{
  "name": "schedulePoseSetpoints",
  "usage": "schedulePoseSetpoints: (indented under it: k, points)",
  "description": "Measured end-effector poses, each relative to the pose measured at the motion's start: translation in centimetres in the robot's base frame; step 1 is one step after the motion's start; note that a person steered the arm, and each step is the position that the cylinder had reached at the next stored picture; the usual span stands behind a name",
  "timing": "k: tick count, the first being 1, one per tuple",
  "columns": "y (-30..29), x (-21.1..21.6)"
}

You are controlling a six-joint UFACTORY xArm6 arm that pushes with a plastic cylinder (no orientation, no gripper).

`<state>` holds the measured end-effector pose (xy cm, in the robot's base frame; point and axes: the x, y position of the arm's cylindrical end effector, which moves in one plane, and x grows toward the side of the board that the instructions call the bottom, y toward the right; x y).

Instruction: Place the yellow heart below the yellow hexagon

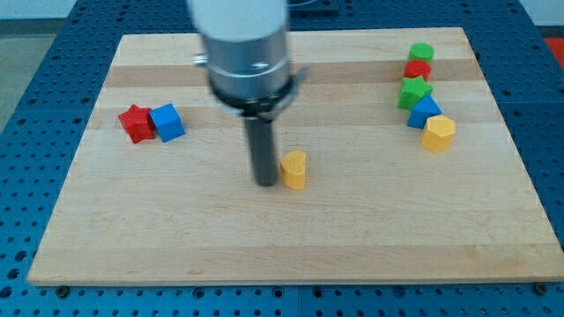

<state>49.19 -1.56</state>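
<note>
The yellow heart stands near the middle of the wooden board. My tip rests on the board just to the left of the heart, touching or nearly touching its side. The yellow hexagon lies at the view's right, far from the heart, at the bottom of a column of blocks.
Above the hexagon stand a blue block, a green star, a red block and a green block. At the view's left a red star touches a blue cube. The wooden board lies on a blue perforated table.
</note>
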Motion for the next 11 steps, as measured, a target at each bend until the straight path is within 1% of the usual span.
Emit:
schedulePoseSetpoints:
  k: [1, 2, 3, 4, 5, 6, 7, 8, 9, 10, 11]
  points:
    - [8.7, -0.6]
    - [10.3, 0.3]
    - [6.1, 0.3]
    - [3.4, -2.9]
    - [6.1, -4.5]
    - [12.2, -4.4]
    - [16.3, -3.0]
    - [15.0, -2.1]
    - [9.8, -1.3]
    - [7.7, 1.1]
    - [9.8, 2.2]
